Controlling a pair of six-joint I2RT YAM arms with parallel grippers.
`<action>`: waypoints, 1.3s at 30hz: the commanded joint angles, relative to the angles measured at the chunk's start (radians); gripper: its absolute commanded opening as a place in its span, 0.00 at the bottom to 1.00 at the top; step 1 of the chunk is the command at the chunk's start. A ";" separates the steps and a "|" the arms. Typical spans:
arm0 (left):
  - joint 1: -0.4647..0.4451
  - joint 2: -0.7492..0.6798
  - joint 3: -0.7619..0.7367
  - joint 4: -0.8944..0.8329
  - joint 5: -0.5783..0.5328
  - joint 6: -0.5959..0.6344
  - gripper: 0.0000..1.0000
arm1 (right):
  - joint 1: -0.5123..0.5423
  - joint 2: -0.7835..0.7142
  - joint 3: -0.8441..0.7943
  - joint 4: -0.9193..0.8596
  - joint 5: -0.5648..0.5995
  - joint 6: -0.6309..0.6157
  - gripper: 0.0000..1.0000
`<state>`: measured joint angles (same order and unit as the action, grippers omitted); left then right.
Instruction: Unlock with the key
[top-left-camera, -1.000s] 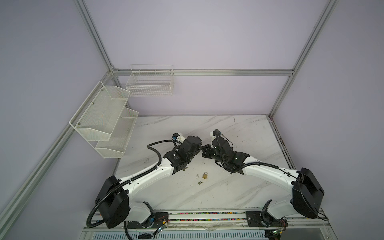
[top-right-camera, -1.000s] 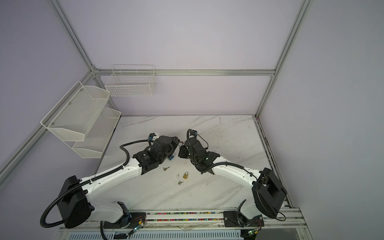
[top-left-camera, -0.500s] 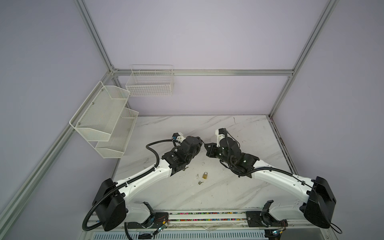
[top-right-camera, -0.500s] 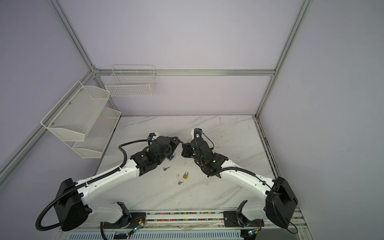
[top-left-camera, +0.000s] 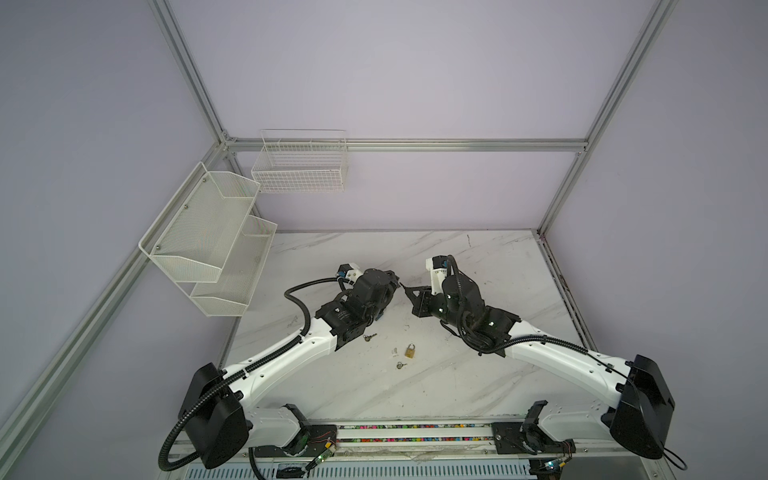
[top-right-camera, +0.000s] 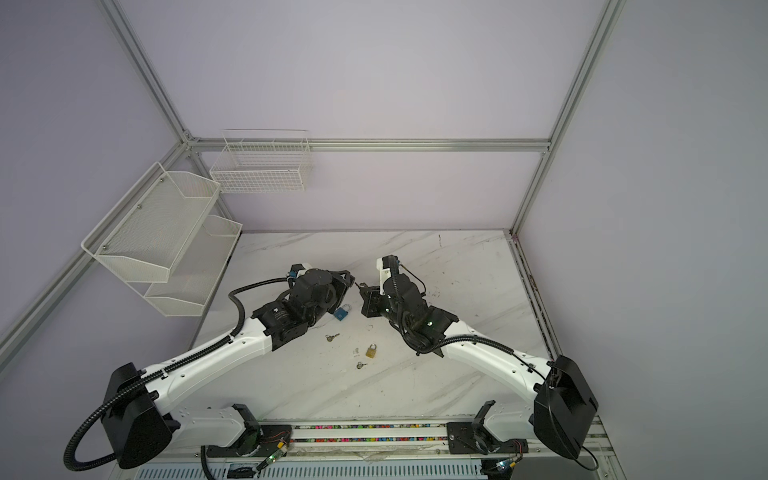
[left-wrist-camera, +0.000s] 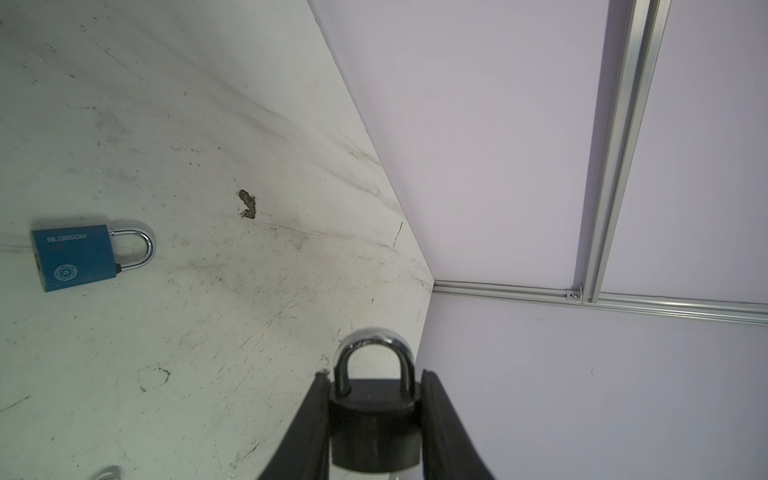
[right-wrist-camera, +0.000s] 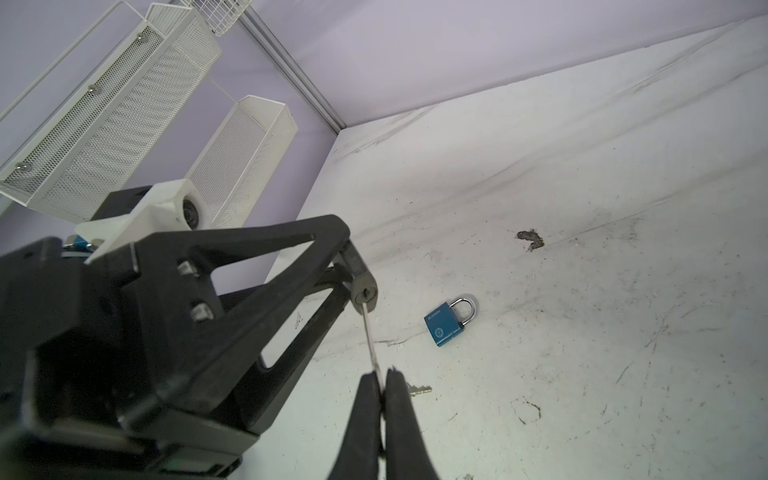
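My left gripper (left-wrist-camera: 374, 376) is shut on a black padlock (left-wrist-camera: 374, 428), its silver shackle (left-wrist-camera: 372, 345) pointing away from the wrist. It is held above the table in both top views (top-left-camera: 392, 282) (top-right-camera: 347, 282). My right gripper (right-wrist-camera: 382, 372) (top-left-camera: 409, 291) (top-right-camera: 363, 287) is shut on a thin silver key (right-wrist-camera: 370, 336). The key's tip meets the keyhole (right-wrist-camera: 365, 296) in the padlock's underside. Most of the blade is still outside, and I cannot tell how far the tip is in.
A blue padlock (left-wrist-camera: 75, 257) (right-wrist-camera: 444, 326) (top-right-camera: 342, 312) lies on the marble table (top-left-camera: 478, 266) under the grippers. A brass padlock (top-left-camera: 409, 351) and two loose keys (top-left-camera: 369, 337) (top-left-camera: 400, 365) lie nearer the front. White mesh shelves (top-left-camera: 208, 232) and a wire basket (top-left-camera: 301, 166) hang on the left and back walls.
The right arm's elbow has swung out to the right and its wrist has shifted to the right, with the key still at the left gripper. The left arm has barely moved.
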<state>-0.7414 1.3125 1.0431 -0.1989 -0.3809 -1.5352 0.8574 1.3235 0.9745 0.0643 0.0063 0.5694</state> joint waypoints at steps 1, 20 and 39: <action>0.007 -0.033 -0.012 0.050 0.013 -0.015 0.00 | -0.003 0.009 0.011 0.023 -0.005 -0.019 0.00; 0.009 -0.017 -0.002 0.068 0.074 -0.026 0.00 | -0.002 0.026 0.056 0.028 0.071 -0.061 0.00; 0.016 0.002 0.024 0.070 0.130 -0.048 0.00 | 0.067 0.045 0.075 0.000 0.147 -0.174 0.00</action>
<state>-0.7246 1.3128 1.0431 -0.1738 -0.3126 -1.5719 0.8948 1.3582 1.0054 0.0639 0.1005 0.4438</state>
